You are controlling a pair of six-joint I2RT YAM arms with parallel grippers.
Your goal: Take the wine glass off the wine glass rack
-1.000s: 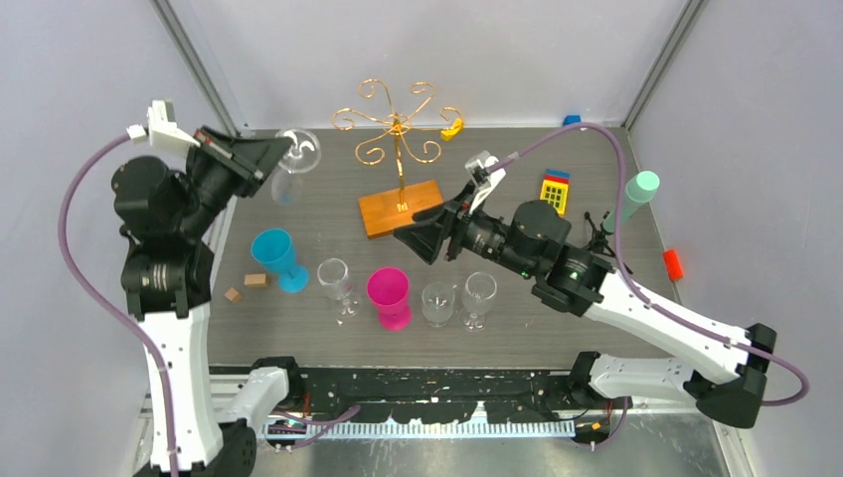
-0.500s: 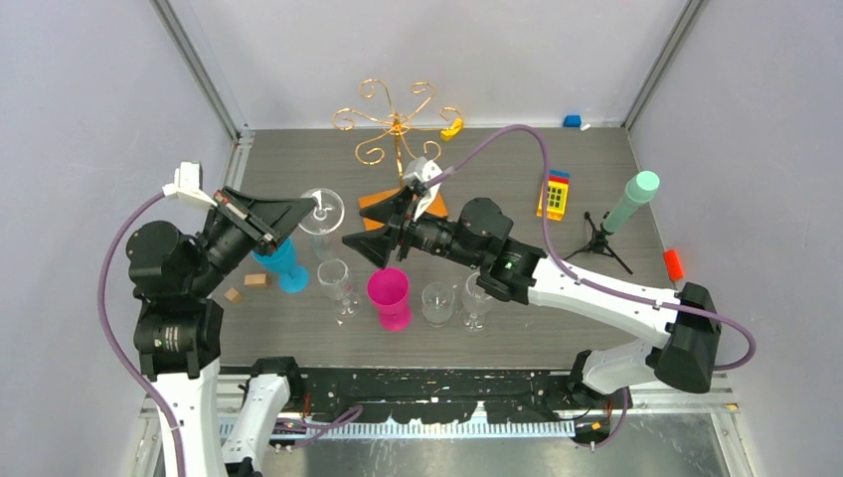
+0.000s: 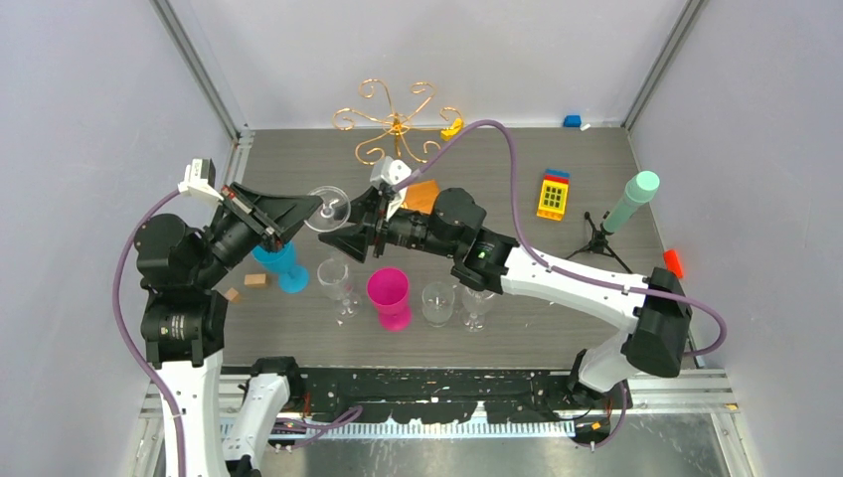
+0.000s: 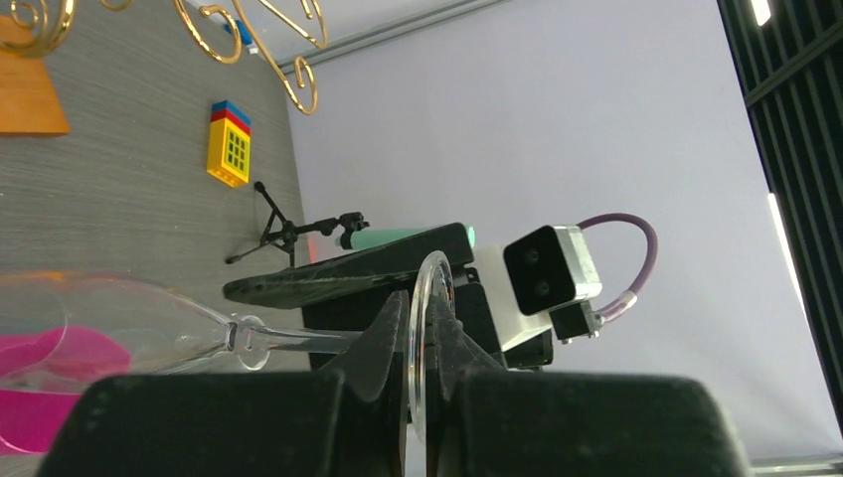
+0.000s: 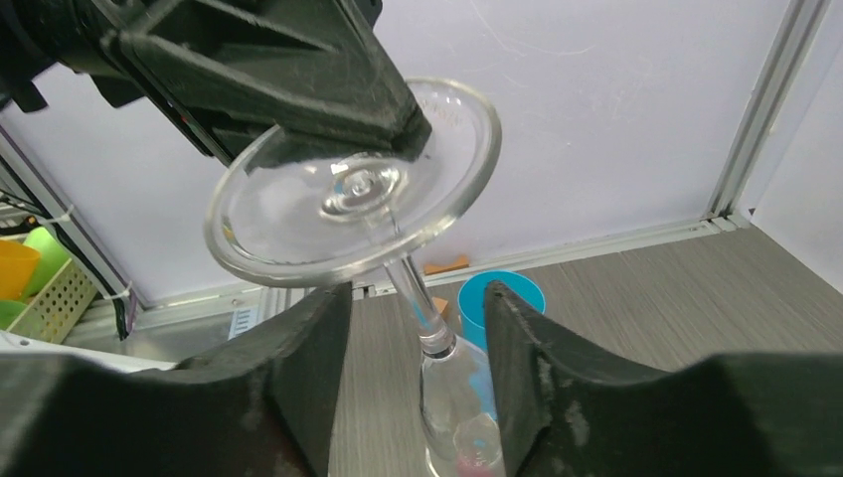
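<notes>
The wine glass (image 3: 332, 203) is off the gold wire rack (image 3: 396, 124) and lies tilted in the air above the table's left middle. My left gripper (image 3: 314, 212) is shut on the rim of its round foot (image 4: 429, 298), seen edge-on between the jaws. The stem (image 4: 298, 340) and bowl (image 4: 80, 328) hang down toward the table. My right gripper (image 3: 336, 237) is open. Its fingers (image 5: 308, 368) stand either side of the stem (image 5: 418, 298) just above the bowl (image 5: 462, 407), without touching. The rack's wooden base (image 3: 422, 194) is partly hidden by the right arm.
On the table below stand a blue cup (image 3: 278, 260), a pink cup (image 3: 389, 296) and three clear glasses (image 3: 336, 283). A brick block (image 3: 555, 196), a black tripod with a green cylinder (image 3: 616, 219) and a red piece (image 3: 674, 263) lie to the right.
My left gripper carried the glass from the back left toward the middle. My right arm swung left and its open fingers now straddle the stem.
</notes>
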